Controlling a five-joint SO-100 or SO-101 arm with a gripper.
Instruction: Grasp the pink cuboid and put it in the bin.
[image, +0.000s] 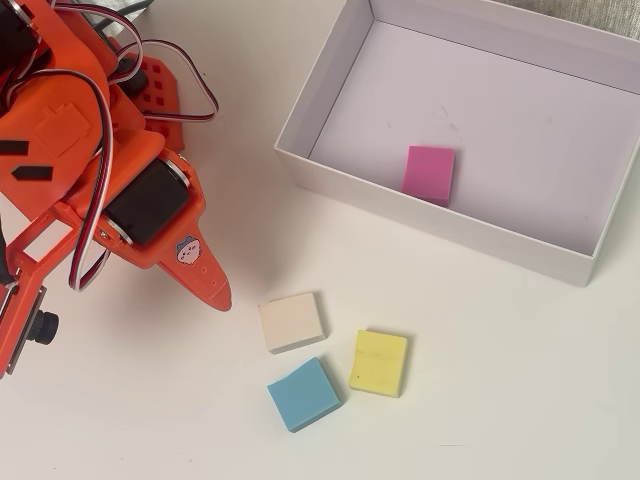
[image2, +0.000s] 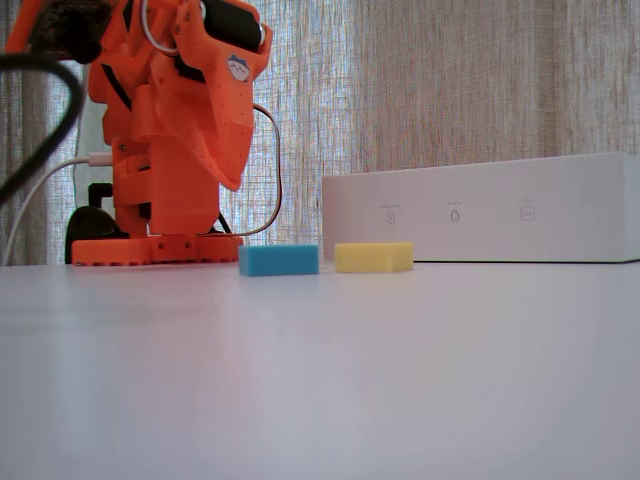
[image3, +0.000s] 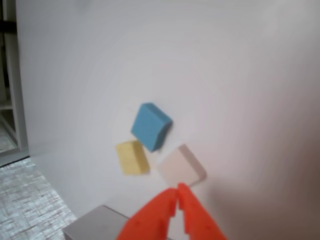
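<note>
Cuboid, pink (image: 429, 173), lies inside bin (image: 440, 222); pincer (image3: 178, 192) closed, empty.

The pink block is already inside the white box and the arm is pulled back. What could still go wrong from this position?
1. The pincer is shut and empty, just above the cream block; a low sweep could knock it into the blue block or yellow block.
2. The pink cuboid lies close against the bin's near wall, so bumping the bin might shift it.
</note>
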